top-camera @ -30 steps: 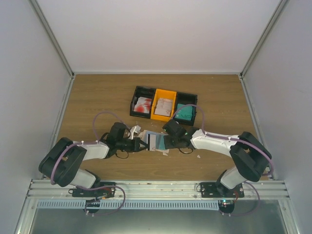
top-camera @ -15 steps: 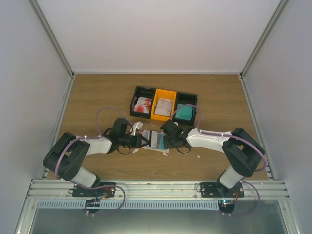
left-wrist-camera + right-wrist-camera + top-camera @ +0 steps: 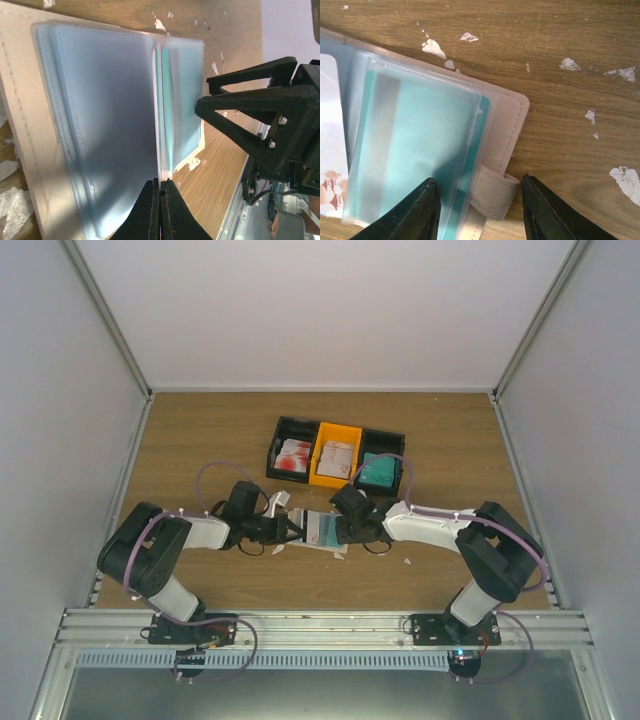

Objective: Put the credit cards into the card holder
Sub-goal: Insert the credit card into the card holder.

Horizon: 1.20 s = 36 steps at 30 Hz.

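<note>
Our left gripper [image 3: 160, 189] is pinched shut on a clear sleeve [image 3: 110, 125] of the flat beige folding card holder [image 3: 512, 120]. The open right gripper [image 3: 479, 202] straddles its snap tab [image 3: 492, 190], teal plastic card [image 3: 420, 150] just ahead.

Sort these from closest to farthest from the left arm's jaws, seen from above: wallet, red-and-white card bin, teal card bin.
1. Wallet, held in the left jaws.
2. Red-and-white card bin, behind, left end of the row.
3. Teal card bin, right end of the row.

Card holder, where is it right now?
In the top view the card holder lies open mid-table, between the left gripper and the right gripper, just on the near side of the orange bin.
</note>
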### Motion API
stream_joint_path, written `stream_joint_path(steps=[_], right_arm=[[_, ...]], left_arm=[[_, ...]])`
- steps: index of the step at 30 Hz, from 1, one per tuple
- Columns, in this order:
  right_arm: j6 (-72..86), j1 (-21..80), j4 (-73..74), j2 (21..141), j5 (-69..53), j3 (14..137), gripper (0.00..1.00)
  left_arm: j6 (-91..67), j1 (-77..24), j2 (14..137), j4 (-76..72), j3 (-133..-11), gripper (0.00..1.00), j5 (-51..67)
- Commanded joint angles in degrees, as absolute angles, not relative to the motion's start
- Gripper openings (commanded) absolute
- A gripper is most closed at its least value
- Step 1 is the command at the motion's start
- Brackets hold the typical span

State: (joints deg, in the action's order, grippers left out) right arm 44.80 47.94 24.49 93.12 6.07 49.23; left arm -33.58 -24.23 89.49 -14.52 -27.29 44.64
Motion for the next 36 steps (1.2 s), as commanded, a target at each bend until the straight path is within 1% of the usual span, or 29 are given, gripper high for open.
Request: stream_joint_path(steps=[1, 11, 14, 18, 24, 29, 33, 36], right_arm=[[44.39, 47.11, 26.03, 95.18, 6.87, 48.90, 0.45], [44.21, 47.02, 25.44, 95.80, 6.09, 48.88, 0.45], [44.21, 47.02, 25.42, 95.94, 6.06, 48.76, 0.45], [44.38, 47.02, 25.44, 95.89, 6.32, 48.53, 0.43], [44.30, 47.02, 25.15, 95.95, 6.35, 48.21, 0.40], [44.37, 47.02, 24.94, 95.98, 6.39, 47.99, 0.39], [44.39, 47.02, 24.79, 95.98, 6.36, 47.88, 0.39], [44.38, 47.02, 24.67, 95.89, 6.24, 47.95, 0.39]], left_arm=[[-33.10, -24.12, 92.69, -18.46, -29.14, 0.00, 49.56], [-35.50, -24.15, 96.49, -22.78, -29.14, 0.00, 53.94], [-36.76, -24.12, 95.18, -23.00, -28.55, 0.00, 52.25], [-37.66, -23.96, 90.87, -21.77, -27.34, 0.00, 48.75], [-38.75, -23.93, 87.89, -21.10, -26.92, 0.00, 48.51], [-40.60, -24.03, 90.04, -23.44, -26.29, 0.00, 49.18], [-45.85, -24.18, 93.51, -31.36, -24.10, 0.00, 52.22], [-47.45, -24.42, 95.53, -33.84, -23.19, 0.00, 52.31]])
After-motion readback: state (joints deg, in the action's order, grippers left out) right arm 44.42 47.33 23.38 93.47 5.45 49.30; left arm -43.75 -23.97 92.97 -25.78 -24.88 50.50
